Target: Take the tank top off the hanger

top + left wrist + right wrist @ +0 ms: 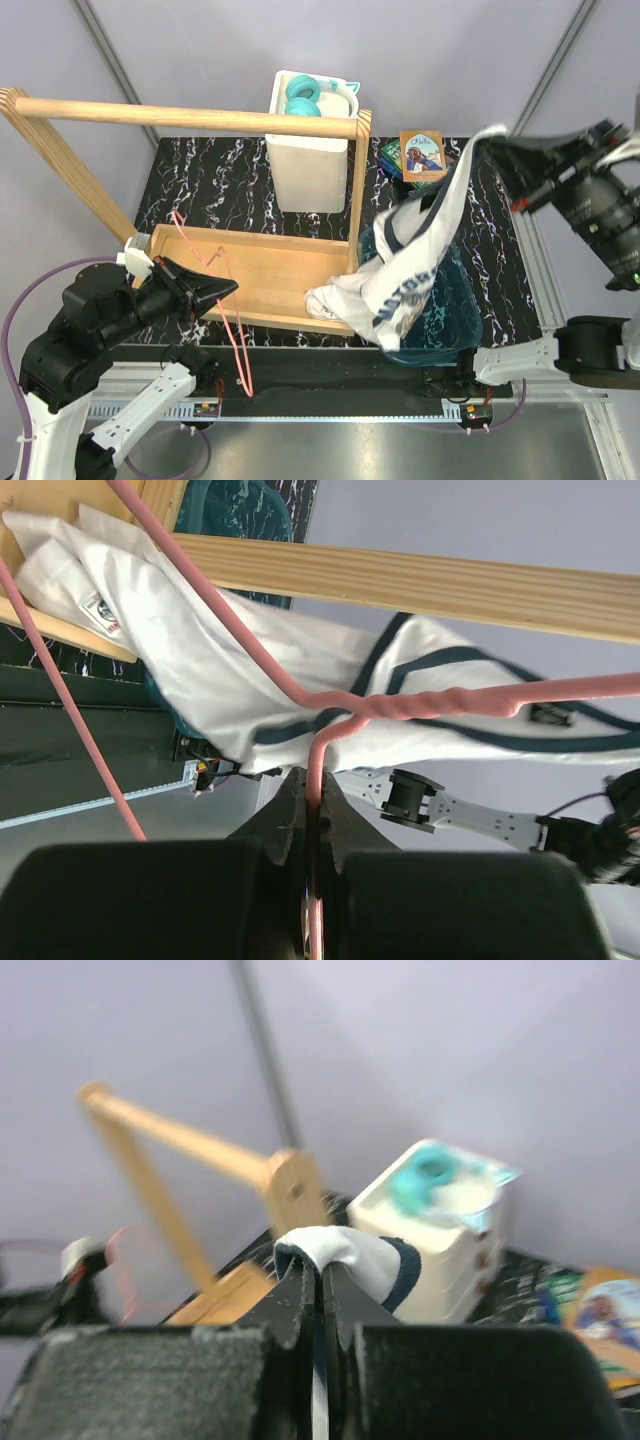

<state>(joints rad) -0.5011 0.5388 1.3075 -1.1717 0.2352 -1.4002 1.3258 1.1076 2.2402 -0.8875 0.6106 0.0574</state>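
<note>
A black desk (200, 170), veined with white like marble, is being enclosed by pale lilac walls (200, 40). A rack of light wood is being carried on it, made up of a round rail (180, 115) across the top and a shallow tray (270, 265) as the base. Behind the rack, a boxy white bin (305, 165) is being topped by teal headphones (303, 97). A picture card (421, 157) is being shown lying flat toward the far right. At the near right, a glossy teal tub (455, 325) is being partly covered by cloth.

The hanger (237, 340), a thin pink-red wire with a twisted neck, is being pinched by the left fingers (222, 290). These are being pressed fully together on the wire just below the twist.

The tank top (420, 260), soft white cloth with dark navy trim and blue lettering, is being held up at one navy-edged end by the right fingers (503, 148), which are being clamped tight on the fabric. It is being stretched diagonally downward from there. Its lower end is being draped over the tray's near right corner and the tub, well apart from the hanger.
</note>
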